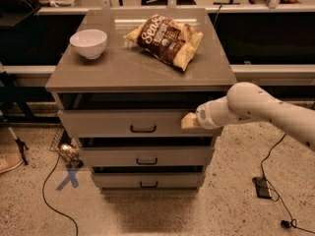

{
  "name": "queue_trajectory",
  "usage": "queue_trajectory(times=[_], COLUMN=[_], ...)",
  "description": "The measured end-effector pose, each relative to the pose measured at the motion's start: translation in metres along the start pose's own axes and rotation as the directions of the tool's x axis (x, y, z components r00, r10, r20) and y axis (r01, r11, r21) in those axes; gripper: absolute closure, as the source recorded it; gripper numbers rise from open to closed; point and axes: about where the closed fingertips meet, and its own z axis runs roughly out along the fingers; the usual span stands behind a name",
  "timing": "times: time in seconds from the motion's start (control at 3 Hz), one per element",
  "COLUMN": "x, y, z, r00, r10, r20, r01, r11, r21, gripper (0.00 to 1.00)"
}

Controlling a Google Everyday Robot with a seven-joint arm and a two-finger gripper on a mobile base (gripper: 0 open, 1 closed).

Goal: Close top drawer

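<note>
– Gripper, grip state not discernible, rests against the top drawer, ajar directly beneath the countertop, under that countertop's right corner. Risk?
– Off-centre push may skew the drawer and jam it.

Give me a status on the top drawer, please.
Gripper at top drawer front, right side. Drawer ajar. Bowl and chip bag sit on the cabinet top, not blocking.
</note>
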Motion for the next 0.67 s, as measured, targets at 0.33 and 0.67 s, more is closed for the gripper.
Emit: queue_trajectory(times=[0.33, 0.67], x=[0.022, 0.08], y=[-0.004, -0.024], z=[-0.005, -0.019], r00=[1.0, 0.992], r10=[0.015, 0.099], r20=[-0.025, -0.082], r01=[-0.014, -0.095], r11=[0.9997, 0.9946], r21=[0.021, 0.041], gripper=[1.0, 1.0])
